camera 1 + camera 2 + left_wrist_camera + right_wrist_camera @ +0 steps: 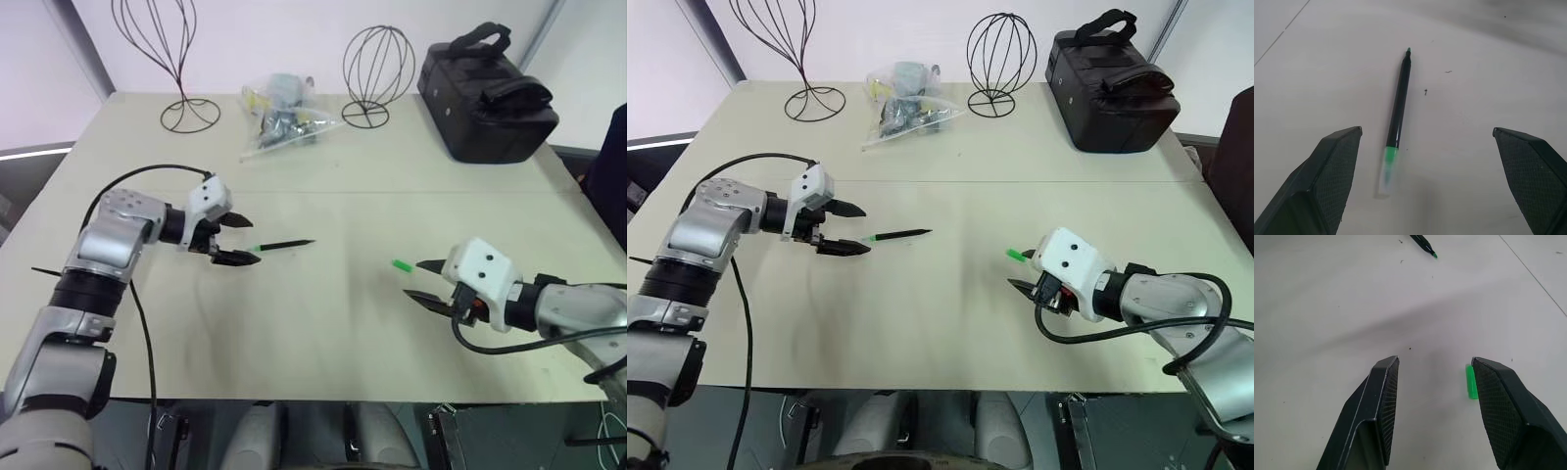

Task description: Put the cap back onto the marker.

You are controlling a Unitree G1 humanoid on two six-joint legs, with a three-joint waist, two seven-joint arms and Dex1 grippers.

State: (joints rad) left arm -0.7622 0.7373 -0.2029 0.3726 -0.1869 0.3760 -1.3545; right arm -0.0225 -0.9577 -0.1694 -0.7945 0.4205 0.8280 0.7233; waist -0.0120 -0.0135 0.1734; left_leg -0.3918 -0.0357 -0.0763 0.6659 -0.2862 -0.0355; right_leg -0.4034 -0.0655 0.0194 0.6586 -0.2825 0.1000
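The thin black marker with a green band lies flat on the pale beige desk, left of the desk's middle, uncapped, its fine tip pointing toward the right edge. The left gripper hangs just beside the marker's banded end with its two black fingers spread wide apart; in the left wrist view that end lies between the fingers and touches neither.

The tiny bright green plastic cap lies on the desk toward the right edge, well apart from the marker. The right gripper sits near it, fingers parted and holding nothing; in the right wrist view the cap lies just beside one finger.

Along the far edge stand two black wire forms, a clear plastic bag holding small mixed items that cannot be identified, and, toward the far right corner, a closed black fabric case.
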